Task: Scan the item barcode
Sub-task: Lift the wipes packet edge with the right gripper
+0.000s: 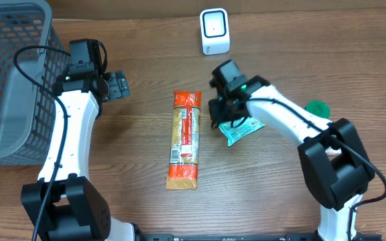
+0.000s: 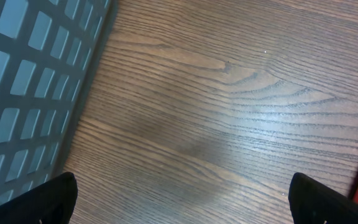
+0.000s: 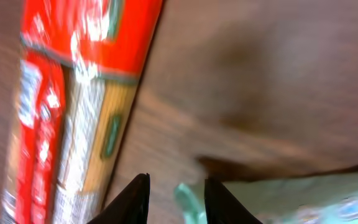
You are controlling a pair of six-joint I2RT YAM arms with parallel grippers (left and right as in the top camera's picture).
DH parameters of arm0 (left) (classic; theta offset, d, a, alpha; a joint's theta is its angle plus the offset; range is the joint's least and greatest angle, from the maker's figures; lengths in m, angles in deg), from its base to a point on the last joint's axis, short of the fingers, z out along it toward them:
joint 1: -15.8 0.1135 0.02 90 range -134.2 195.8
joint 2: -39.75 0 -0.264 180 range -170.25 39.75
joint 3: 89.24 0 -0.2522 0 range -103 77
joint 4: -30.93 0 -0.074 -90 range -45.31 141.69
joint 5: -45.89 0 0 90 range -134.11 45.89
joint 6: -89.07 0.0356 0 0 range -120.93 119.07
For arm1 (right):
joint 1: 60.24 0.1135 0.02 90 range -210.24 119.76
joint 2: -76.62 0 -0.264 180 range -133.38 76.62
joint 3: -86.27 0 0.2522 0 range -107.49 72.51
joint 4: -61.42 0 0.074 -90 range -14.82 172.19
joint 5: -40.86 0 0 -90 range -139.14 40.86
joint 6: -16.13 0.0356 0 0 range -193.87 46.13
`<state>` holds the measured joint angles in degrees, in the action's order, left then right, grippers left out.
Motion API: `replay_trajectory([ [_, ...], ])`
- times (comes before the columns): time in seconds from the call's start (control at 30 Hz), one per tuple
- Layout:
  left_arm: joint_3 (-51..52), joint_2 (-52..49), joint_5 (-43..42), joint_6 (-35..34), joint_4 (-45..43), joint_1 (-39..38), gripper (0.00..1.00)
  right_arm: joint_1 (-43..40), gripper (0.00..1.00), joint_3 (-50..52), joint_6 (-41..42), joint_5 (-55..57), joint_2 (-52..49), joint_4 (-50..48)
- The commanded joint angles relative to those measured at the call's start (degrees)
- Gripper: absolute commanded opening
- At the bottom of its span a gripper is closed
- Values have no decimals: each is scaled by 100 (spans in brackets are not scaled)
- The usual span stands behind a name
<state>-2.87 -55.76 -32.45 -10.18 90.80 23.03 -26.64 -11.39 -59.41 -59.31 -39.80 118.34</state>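
right gripper: fingers a little apart. A corner of the green packet lies on the table, below the fingers. It's not pinched, just lying there loose.

green packet: we reckon this is the item to scan. It's flat on the table, right under the right gripper, with most of it poking out toward that arm's own side. Its long axis runs on a slant, not square to the table edge.

red pack: just beside the gripper on the inner side, apart from the green packet. It lies lengthwise from near edge to far.

scanner: upright at the far edge, well beyond the gripper and a touch toward the middle. So the packet has to travel away from us to reach it.

nearer arm: the right one, easily.

left gripper: spread wide with nothing in it, next to the basket and well away from both packs.
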Motion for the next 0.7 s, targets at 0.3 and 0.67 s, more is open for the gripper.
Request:
replay_trajectory([
  [0.3,-90,-7,35,-15,-2,-11,100,170,32,107,55,693,24,1683],
  [0.67,-90,-7,35,-17,-2,-11,100,28,32,-402,63,387,251,2264],
])
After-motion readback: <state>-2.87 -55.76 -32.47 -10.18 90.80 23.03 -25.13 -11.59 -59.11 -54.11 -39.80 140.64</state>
